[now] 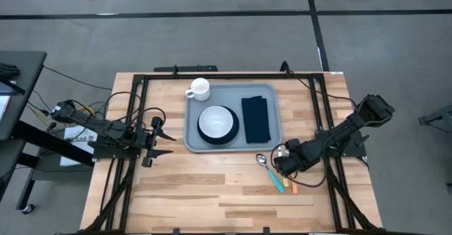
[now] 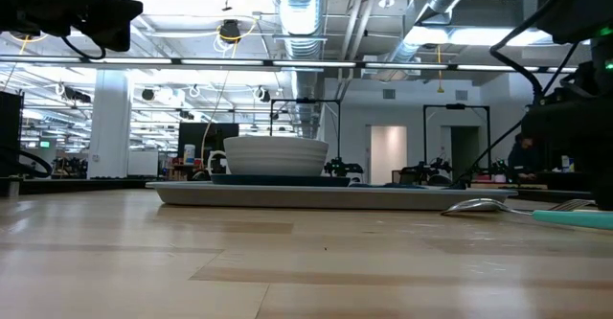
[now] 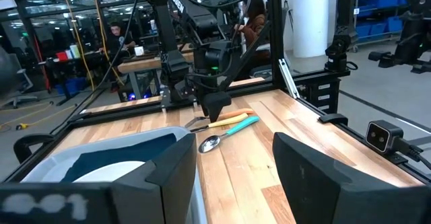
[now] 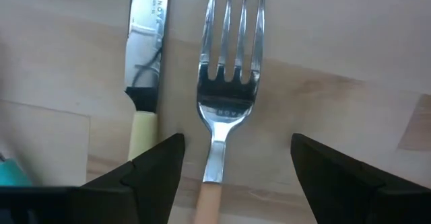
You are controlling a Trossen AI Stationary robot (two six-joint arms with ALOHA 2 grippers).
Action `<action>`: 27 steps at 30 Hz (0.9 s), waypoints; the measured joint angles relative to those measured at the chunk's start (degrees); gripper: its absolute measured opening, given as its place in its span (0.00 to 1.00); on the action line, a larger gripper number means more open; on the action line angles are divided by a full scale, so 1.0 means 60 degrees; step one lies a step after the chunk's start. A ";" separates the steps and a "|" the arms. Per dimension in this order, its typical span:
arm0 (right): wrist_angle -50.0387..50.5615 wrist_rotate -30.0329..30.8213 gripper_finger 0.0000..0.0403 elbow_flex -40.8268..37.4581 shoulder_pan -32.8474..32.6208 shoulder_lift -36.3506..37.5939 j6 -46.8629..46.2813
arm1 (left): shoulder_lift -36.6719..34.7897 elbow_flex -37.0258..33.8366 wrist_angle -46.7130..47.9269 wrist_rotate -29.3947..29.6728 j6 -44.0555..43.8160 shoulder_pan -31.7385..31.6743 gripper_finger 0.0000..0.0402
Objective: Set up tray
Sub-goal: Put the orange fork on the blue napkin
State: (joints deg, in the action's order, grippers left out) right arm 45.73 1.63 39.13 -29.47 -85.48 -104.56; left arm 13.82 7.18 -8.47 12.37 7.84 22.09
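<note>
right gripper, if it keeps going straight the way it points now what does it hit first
Most likely the fork. The right gripper is open, its fingers either side of the fork's handle, looking almost straight down on it. The knife lies beside, outside the fingers. How far above the table it sits is unclear.

One light grey-blue tray [image 1: 272, 140] lies on one wooden table [image 1: 198, 193]. On the tray there is one dark teal plate [image 1: 229, 137], one white bowl [image 1: 215, 121] and one dark navy folded napkin [image 1: 256, 118]. One white mug [image 1: 198, 89] stands at the tray's far corner. There are three pieces of cutlery on the bare wood: one spoon [image 1: 263, 161] with a teal handle, one knife [image 4: 146, 56] with a pale yellow handle, and one fork [image 4: 229, 69] with an orange handle. Two arms work the table, so two grippers: the left gripper [image 1: 161, 142] and the right gripper [image 1: 281, 166].
</note>
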 joint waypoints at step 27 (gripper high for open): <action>-0.0652 0.0043 0.05 -0.0043 0.0011 -0.0009 -0.0125 | 0.0003 0.0000 0.0008 0.0002 -0.0022 -0.0004 0.47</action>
State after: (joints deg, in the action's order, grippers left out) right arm 41.82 1.88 38.87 -29.41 -85.54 -105.31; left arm 13.84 7.18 -8.43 12.38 7.70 22.06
